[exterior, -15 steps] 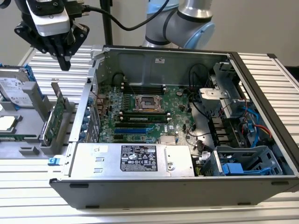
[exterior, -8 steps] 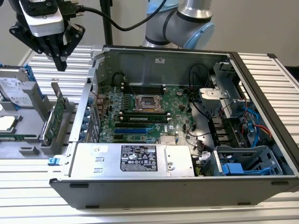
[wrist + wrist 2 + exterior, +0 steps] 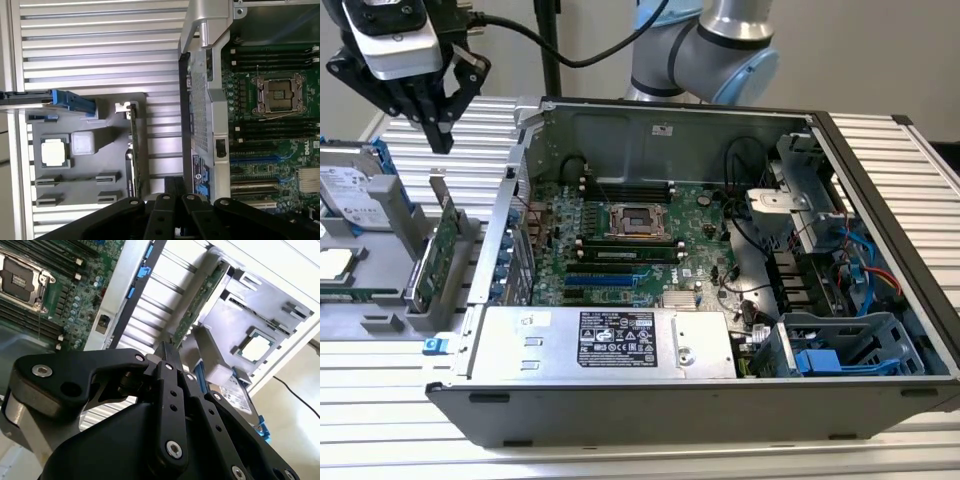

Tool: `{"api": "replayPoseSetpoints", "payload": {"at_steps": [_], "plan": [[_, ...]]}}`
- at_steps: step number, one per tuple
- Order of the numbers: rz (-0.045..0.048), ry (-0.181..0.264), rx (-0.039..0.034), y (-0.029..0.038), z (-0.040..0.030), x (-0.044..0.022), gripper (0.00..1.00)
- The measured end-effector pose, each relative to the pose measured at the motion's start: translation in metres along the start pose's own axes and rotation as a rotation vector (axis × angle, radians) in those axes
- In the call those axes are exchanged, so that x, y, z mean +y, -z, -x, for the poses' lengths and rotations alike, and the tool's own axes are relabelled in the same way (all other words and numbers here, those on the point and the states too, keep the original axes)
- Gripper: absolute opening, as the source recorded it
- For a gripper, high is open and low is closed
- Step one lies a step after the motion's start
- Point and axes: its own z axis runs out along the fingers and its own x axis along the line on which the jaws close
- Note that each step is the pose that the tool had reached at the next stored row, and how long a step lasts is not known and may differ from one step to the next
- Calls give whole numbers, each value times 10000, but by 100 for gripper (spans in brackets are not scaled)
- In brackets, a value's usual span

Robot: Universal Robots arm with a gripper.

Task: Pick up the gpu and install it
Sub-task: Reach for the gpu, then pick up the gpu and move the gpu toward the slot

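Gripper [image 3: 442,138] jaws closed on nothing, gpu [image 3: 438,252] upright in grey holder [image 3: 375,298] beneath jaws, apart

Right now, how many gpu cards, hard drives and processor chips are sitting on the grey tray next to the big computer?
gpu: 1
hard drive: 1
processor chip: 1
Total: 3, all on the grey tray

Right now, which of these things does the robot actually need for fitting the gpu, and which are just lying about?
Job: gpu, upright in grey holder; gripper near it; open computer case.
Lying about: hard drive; processor chip.
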Motion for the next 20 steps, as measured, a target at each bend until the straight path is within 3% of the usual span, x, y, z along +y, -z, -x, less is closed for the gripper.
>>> {"api": "replayPoseSetpoints", "payload": {"at_steps": [20], "plan": [[0,0,0,7,-258,-99,0]]}}
